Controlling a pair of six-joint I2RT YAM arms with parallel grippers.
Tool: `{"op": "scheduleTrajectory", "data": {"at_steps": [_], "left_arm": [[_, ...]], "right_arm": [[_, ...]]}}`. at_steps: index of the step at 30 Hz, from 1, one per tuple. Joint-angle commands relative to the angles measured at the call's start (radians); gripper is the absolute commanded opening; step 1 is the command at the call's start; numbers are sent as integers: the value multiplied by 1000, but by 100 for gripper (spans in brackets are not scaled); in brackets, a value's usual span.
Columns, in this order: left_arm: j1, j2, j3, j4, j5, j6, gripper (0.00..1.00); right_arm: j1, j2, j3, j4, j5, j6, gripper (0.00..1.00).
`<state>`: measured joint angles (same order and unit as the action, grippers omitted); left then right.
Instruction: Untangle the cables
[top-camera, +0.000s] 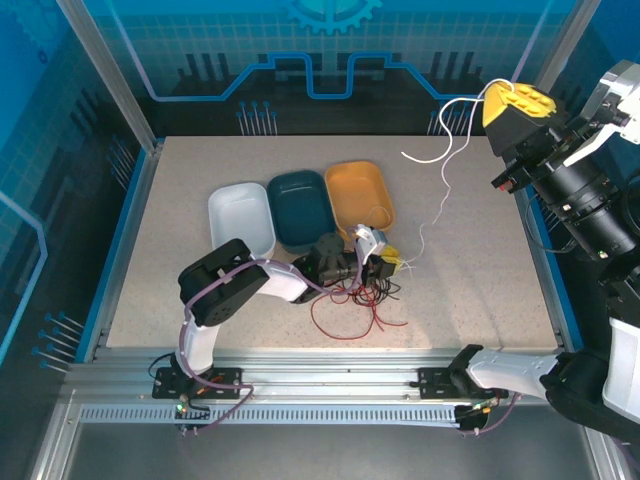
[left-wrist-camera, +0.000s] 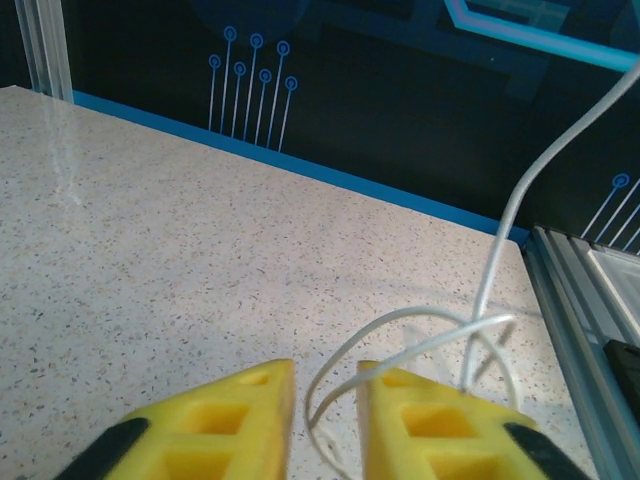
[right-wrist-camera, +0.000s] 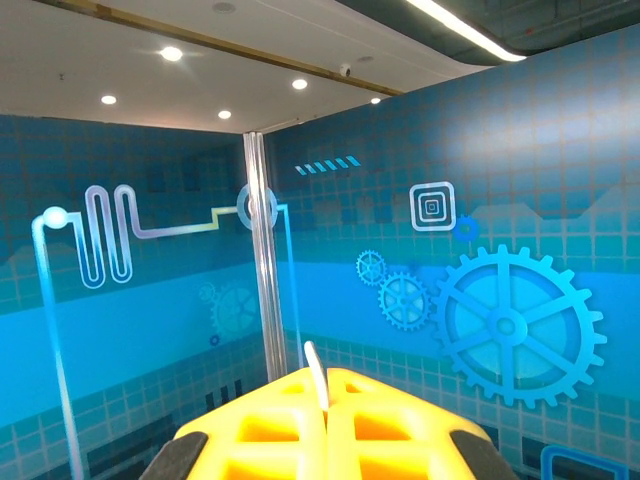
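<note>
White cable (top-camera: 447, 165) is running in the top view from the right gripper (top-camera: 512, 104), which is hanging high above and to the right of the yellow tray (top-camera: 355, 195), down to a knot just in front of that tray. The red cable (top-camera: 340, 325) and black cable (top-camera: 372, 292) are lying bunched in the knot. The left gripper (top-camera: 376, 252) is sitting over the knot at the tray's near right corner.

In the left wrist view, the left gripper (left-wrist-camera: 325, 420) is showing its yellow fingers (left-wrist-camera: 215, 425) narrowly parted. A loop of white cable (left-wrist-camera: 493, 250) is passing through the gap without being pinched.

In the right wrist view, the right gripper (right-wrist-camera: 325, 400) is pressing its fingers (right-wrist-camera: 400, 420) together on the white cable (right-wrist-camera: 316, 372), a bend of which is poking up between them.

Judged from this, one white strand is being drawn partly free. The red and black strands are not yet separated, so most of the work is left.
</note>
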<state>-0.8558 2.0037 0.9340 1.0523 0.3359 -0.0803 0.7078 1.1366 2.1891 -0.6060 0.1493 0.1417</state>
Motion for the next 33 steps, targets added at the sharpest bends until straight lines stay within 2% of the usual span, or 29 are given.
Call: {"op": "scheduleTrajectory", "data": {"at_steps": [1,5,8,16,22,30,33], "left_arm": [[-9,36,45,-23,18,-17,16],[-10,53,66,-35,9,-32,9],[-9,52,69,-45,-10,-34,0],[-9,-32,20,-34,-52,-52,0],[-9,-211,-90,-86,-198,-56,0],[-9,-525,-244,-359,-350,-86,0],[-9,-619,-298,-471,-430,-103,0]], "right_arm": [[14,-9,-6,40,7,15,0],[13,-8,-7,38,6,17,0],[13,-10,-11,37,7,18,0],[14,-35,-56,48,25,17,0],[14,-53,-79,43,43,15,0],[14,-94,-163,52,96,11,0],[14,-105,-206,42,158,11,0]]}}
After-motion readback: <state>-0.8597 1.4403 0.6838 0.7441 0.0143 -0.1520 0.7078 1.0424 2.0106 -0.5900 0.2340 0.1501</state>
